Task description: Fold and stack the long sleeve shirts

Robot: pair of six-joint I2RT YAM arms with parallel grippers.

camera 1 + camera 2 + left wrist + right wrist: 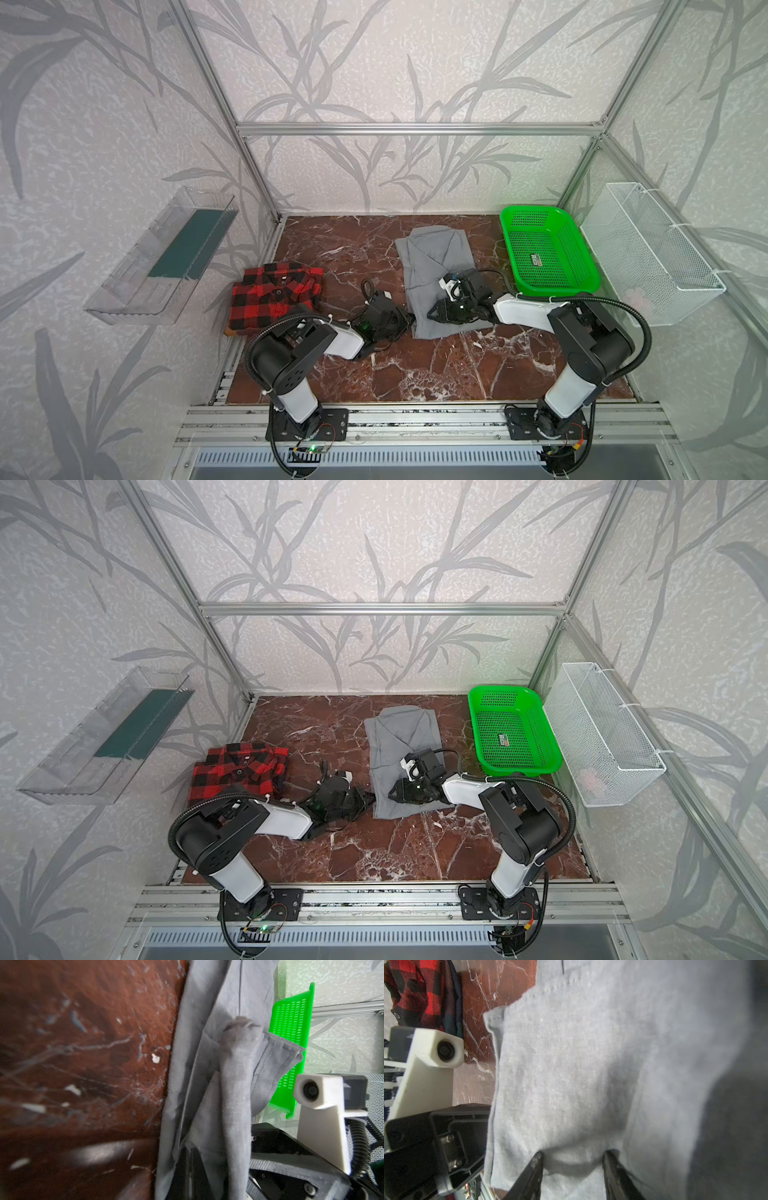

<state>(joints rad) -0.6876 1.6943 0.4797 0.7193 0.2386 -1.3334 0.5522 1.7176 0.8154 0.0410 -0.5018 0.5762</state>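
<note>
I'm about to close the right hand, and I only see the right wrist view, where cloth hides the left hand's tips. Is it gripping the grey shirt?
Observer: Yes. The left hand is shut on a bunched edge of the grey shirt, by the left wrist view.
Operator: Which edge?
Observer: Its near left corner, in both top views.
Operator: Anything to the shirt's right?
Observer: A green basket, apart from it.

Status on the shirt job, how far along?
Done: plaid shirt lies folded at the left. In hand: left gripper pinches a near corner of the grey shirt; right gripper rests open on it. Left: fold the grey shirt shorter, stack both.
</note>
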